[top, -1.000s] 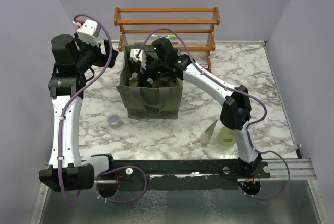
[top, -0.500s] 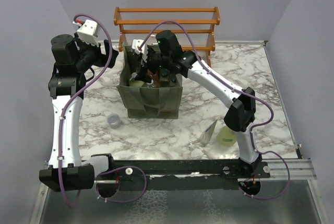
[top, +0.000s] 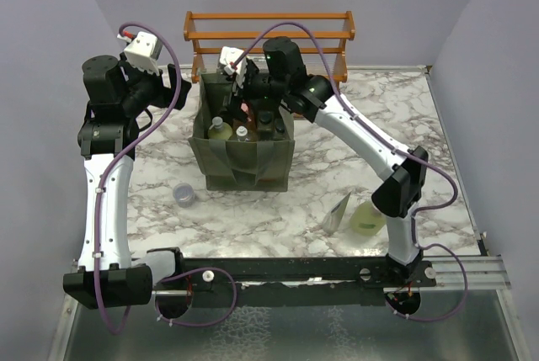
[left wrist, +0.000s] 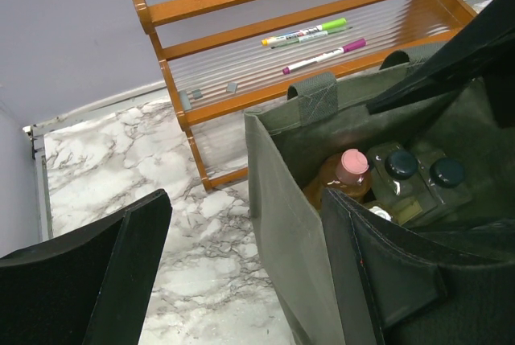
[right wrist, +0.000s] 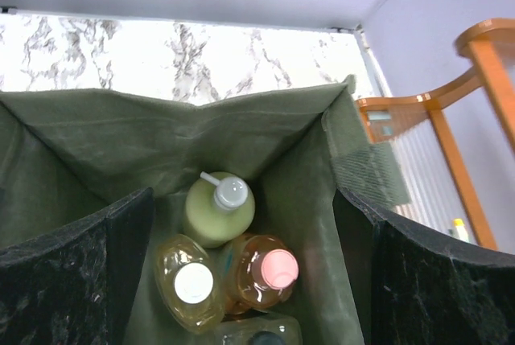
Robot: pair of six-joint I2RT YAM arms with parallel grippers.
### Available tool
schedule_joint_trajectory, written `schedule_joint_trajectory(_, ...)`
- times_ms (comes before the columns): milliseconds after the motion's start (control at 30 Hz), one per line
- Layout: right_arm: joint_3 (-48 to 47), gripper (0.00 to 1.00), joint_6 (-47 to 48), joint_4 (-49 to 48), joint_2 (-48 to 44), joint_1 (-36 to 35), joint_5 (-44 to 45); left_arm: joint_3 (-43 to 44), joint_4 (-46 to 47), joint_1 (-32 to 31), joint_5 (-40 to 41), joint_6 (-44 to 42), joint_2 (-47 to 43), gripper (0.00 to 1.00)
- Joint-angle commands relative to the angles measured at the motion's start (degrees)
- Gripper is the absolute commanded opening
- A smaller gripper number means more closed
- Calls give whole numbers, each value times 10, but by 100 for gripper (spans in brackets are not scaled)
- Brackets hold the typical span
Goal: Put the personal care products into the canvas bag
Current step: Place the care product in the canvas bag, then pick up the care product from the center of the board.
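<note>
Canvas bag (top: 244, 166): upright with its mouth open on the marble table (top: 421, 125), just in front of the wooden rack (top: 269, 37)
Right gripper (right wrist: 243, 200): jaws spread wide with nothing between them, hanging above the bag's mouth near its rear edge, wrist camera looking inside at a slant
Left gripper (left wrist: 245, 200): jaws apart and holding nothing, just outside the bag's rear left corner; the bag's left wall shows in the gap between its fingers, and whether either finger touches the fabric cannot be told
Green pump bottle (right wrist: 217, 215): upright inside the bag, close against one wall
Amber bottle (right wrist: 191, 282): inside the bag, white cap up, touching the green pump bottle
Orange bottle (right wrist: 265, 273): inside the bag, pink cap up, pressed against the amber bottle
Clear bottles (left wrist: 401, 165): two with black caps, side by side inside the bag, next to the orange bottle
Grey pouch (top: 338, 212): on the table outside the bag, off its front right corner
Pale green bottle (top: 366, 220): outside the bag, just beyond the pouch on the side away from the bag
Lavender cup (top: 184, 195): outside the bag, off its front left corner
Marker pens (left wrist: 310, 33): lying on a rack shelf behind the bag
</note>
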State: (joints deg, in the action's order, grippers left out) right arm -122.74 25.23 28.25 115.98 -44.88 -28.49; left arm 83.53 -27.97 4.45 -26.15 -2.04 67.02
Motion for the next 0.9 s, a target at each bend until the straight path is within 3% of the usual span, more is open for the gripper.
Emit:
schedule_joint_trajectory(0, 12, 92, -12, -10, -67, 6, 40, 3, 7, 4, -14, 4, -6, 78)
schedule_joint_trajectory(367, 156, 92, -5, 44, -251, 44, 41, 22, -1, 4, -46, -8, 9, 78)
schedule_joint_trajectory(867, 348, 92, 89, 280, -513, 215, -75, 34, -26, -3, -43, -25, 28, 78)
